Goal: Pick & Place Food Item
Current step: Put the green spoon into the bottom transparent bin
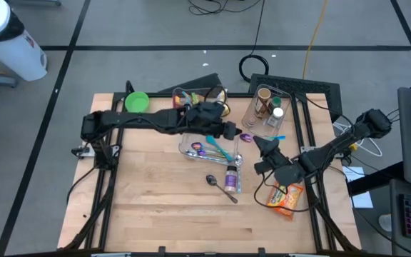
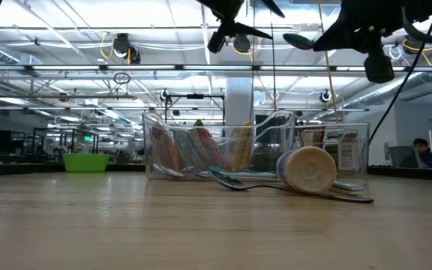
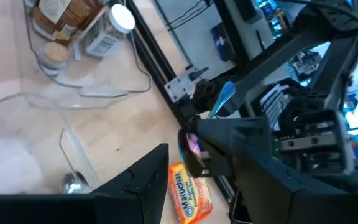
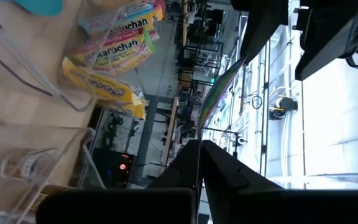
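An orange ramen packet (image 1: 285, 198) (image 3: 188, 194) lies flat on the table at the near right. My right gripper (image 1: 261, 146) (image 4: 201, 146) hovers above and beyond it, shut on a thin iridescent spoon (image 3: 189, 147) (image 2: 299, 39). My left gripper (image 1: 234, 131) (image 3: 197, 186) reaches in from the left over the clear utensil bin (image 1: 200, 148). Its fingers stand apart, and the spoon's purple bowl is just in front of them. More ramen packets (image 4: 118, 34) (image 2: 193, 146) stand in a clear bin (image 1: 200, 96) at the far edge. My right gripper pinches the spoon's thin handle (image 4: 207, 127) between its two shut fingers. The fingers lie about level and point toward the table's left. The handle runs on past the fingertips, and the bowl (image 1: 246, 136) faces my left gripper. The spoon is lifted clear of the table.
A clear bin of spice jars (image 1: 266, 107) stands at the far right. A spice bottle (image 1: 232, 177) (image 2: 306, 170) and a metal spoon (image 1: 220, 185) lie on the wood near the middle. A green bowl (image 1: 136, 101) sits at the far left. The near left of the table (image 1: 155, 214) is bare wood.
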Controlling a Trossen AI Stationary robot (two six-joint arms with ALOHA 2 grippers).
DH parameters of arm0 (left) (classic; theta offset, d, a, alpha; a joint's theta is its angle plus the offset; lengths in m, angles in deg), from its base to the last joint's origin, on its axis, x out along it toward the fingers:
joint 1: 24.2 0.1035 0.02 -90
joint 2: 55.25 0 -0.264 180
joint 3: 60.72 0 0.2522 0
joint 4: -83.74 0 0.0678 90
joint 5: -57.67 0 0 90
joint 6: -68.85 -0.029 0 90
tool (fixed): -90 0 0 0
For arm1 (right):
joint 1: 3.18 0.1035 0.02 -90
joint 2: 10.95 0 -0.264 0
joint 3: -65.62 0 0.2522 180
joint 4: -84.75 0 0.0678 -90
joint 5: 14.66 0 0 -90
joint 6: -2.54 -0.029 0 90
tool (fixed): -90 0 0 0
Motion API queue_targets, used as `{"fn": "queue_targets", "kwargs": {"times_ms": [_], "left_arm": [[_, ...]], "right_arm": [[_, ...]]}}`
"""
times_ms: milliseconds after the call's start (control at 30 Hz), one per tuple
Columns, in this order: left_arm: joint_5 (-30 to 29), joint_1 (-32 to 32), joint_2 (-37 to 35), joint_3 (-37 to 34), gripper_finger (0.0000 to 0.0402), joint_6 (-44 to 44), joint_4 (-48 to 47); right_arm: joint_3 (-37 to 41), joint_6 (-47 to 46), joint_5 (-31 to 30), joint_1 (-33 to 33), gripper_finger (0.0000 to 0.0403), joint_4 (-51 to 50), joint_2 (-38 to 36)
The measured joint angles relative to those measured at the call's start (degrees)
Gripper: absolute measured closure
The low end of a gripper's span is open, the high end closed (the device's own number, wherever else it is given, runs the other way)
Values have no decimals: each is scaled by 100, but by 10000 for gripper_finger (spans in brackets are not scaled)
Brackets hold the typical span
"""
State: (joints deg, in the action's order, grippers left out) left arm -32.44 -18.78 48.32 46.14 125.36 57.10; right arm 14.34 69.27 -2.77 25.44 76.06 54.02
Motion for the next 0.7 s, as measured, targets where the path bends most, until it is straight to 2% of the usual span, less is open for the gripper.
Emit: {"fn": "queue_targets", "kwargs": {"times_ms": [367,533,700], "left_arm": [[-610,-251,0,-2,215,407,-55],[-646,-257,31,-2,215,501,-145],[-599,-257,146,-14,215,616,-189]], "right_arm": [[0,542,173,0,403,75,-79],[0,662,184,-15,403,162,-79],[0,1086,369,-46,403,717,-81]]}}
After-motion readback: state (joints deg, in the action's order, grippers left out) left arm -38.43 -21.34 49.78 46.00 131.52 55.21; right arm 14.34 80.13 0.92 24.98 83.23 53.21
